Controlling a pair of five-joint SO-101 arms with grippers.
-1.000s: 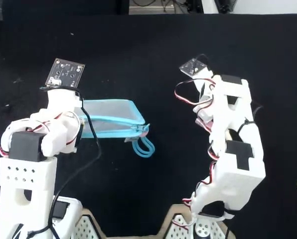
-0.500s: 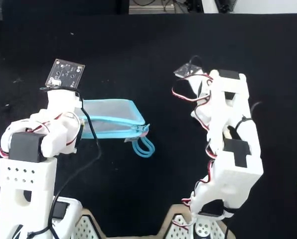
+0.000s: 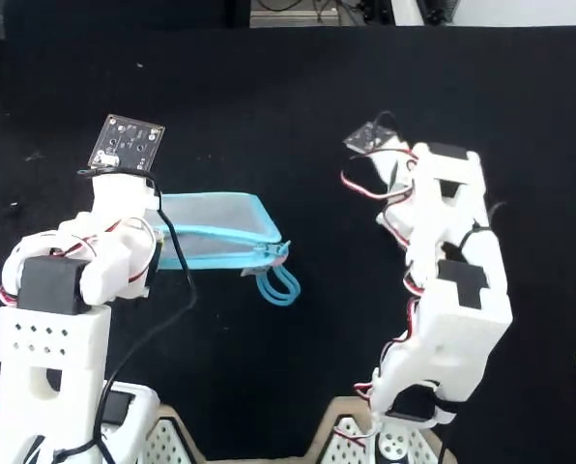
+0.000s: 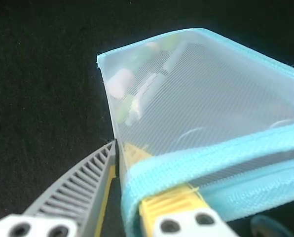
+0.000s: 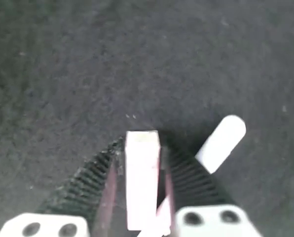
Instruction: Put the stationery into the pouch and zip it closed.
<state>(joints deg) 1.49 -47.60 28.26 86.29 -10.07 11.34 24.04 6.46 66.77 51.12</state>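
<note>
- The pouch [image 3: 216, 220] is held up off the black cloth table [image 3: 269, 106] in front of the left arm [image 3: 104, 253], well apart from the right arm [image 3: 452, 261].
- In the high view its long axis runs side to side. The far end sits under the left arm, and the slider end points toward the right arm.
- A light blue cord loop [image 3: 279, 286] hangs from the slider end.
- The pouch is a thin rectangle of fine, see-through white mesh, edged with soft light blue woven tape.
- Pale shapes show blurred through the mesh in the left wrist view, some white or pinkish and some green.
- The left gripper [image 4: 121, 148] pinches the taped edge of the pouch between a grey ribbed finger and a yellow-padded finger.
- The right gripper [image 5: 142, 145] is closing on a white bar [image 5: 142, 182] between its black ribbed fingers.
- The bar is straight with a square end. Its long axis runs along the fingers, and its end points outward past their tips.
- A long white stick [image 5: 221, 142] with a rounded end lies tilted on the cloth partly under one finger.
</note>
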